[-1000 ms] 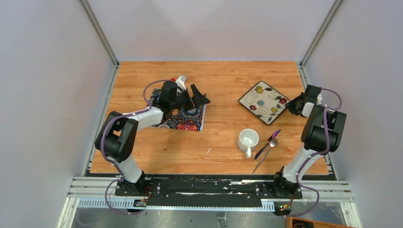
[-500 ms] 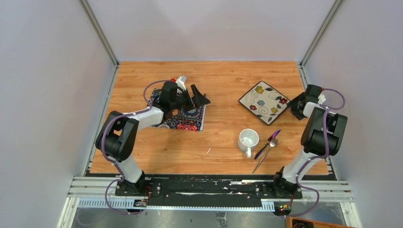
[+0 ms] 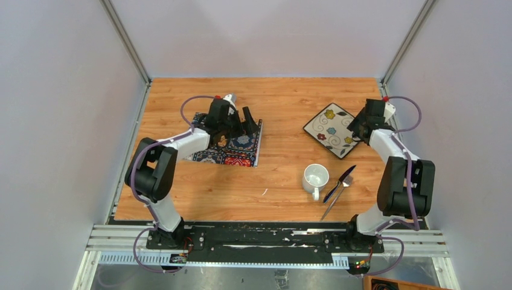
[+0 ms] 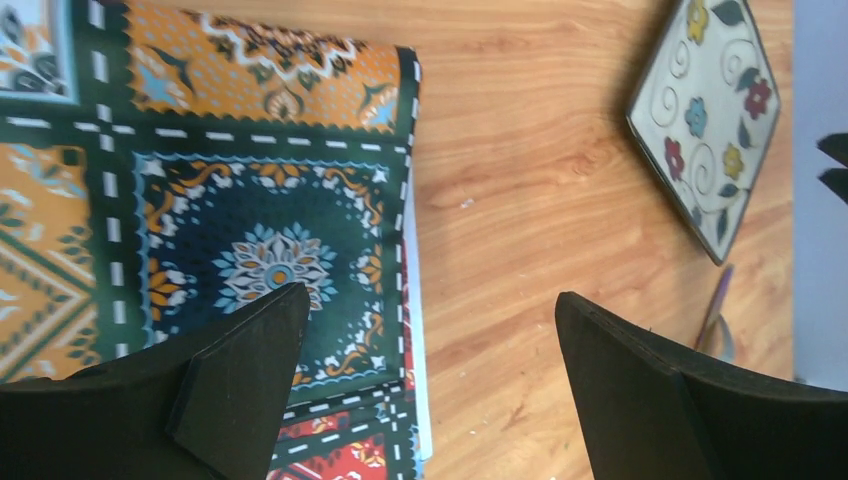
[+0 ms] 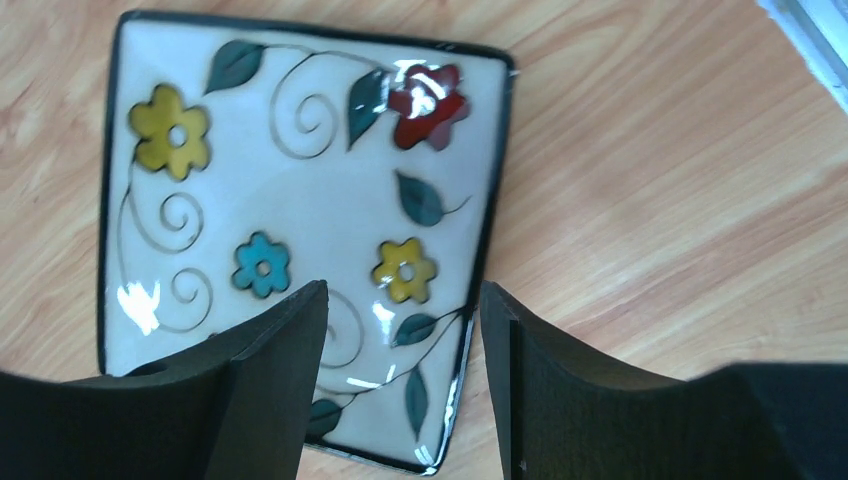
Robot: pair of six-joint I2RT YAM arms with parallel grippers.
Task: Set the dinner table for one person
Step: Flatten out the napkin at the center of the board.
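Left tool [image 4: 430,305] apart, covering placemat [image 4: 250,200] edge, right tool [image 5: 402,290] apart, plate [image 5: 300,150] corner hidden

Parted gripper [image 5: 400,380] hovers over floral plate [image 5: 300,200].

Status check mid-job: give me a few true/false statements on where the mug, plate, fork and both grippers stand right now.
The mug stands on the placemat. False: it stands on the bare dinner table.
The right gripper is open over the plate. True.
The left gripper is shut on the placemat. False: it is open, with nothing between its fingers.
The fork lies to the right of the mug. True.
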